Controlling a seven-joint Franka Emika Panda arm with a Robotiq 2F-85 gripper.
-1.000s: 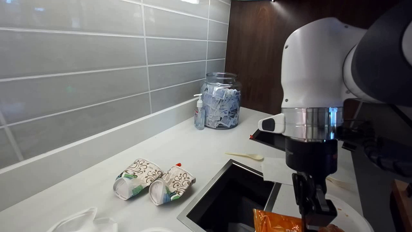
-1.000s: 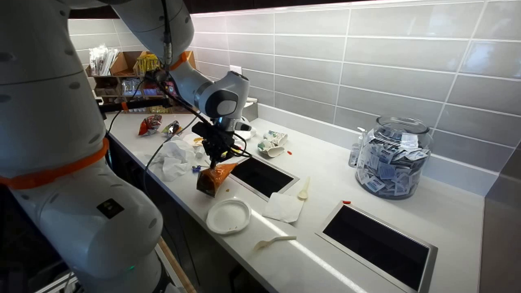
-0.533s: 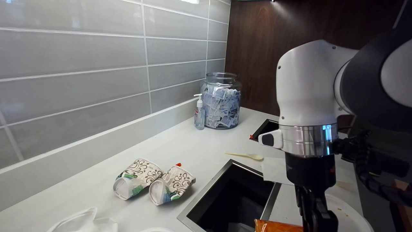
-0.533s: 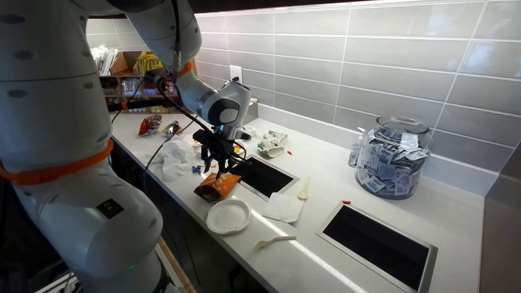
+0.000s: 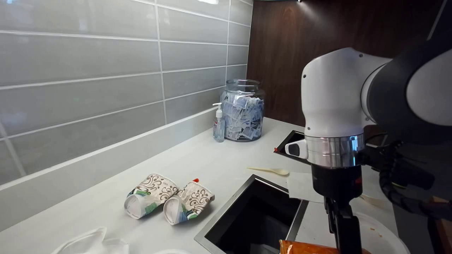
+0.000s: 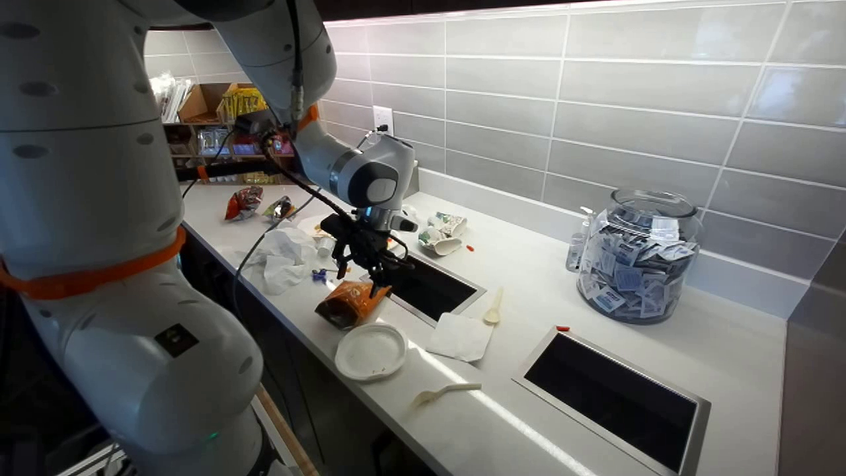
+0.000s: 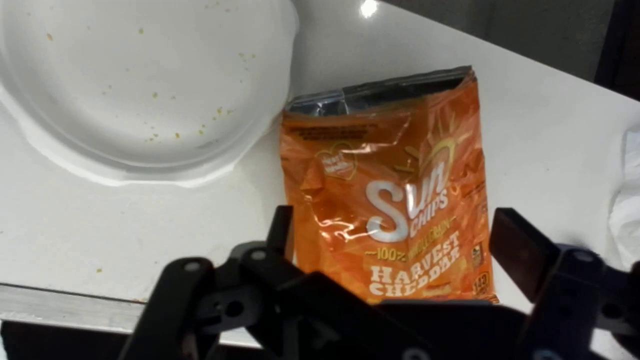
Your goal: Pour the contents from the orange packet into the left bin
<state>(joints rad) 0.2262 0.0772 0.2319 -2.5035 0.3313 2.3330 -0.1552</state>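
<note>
The orange packet (image 7: 350, 200) lies on the counter with its torn mouth gaping, dark inside. In an exterior view the packet (image 6: 350, 301) rests between a plate and the left bin (image 6: 441, 289). Over the packet's closed end, my gripper (image 7: 392, 232) stands open, a finger on either side of it; whether they touch it I cannot tell. In an exterior view only a strip of the packet (image 5: 303, 248) shows, and my fingertips fall out of frame. The bin's metal rim (image 5: 222, 212) encloses a deep black opening. Its contents are mostly dark.
A white plate (image 6: 372, 350) with crumbs sits close beside the packet. Farther along lie a napkin (image 6: 459, 337), a spoon (image 6: 494, 307) and another dark opening (image 6: 615, 400). Crumpled paper (image 6: 281, 261) and two crushed patterned paper cups are also on the counter.
The gripper came down, opened and let go of the packet, which had stood tilted in its grip and now lies on the counter. Since then the gripper has shifted slightly toward the bin.
</note>
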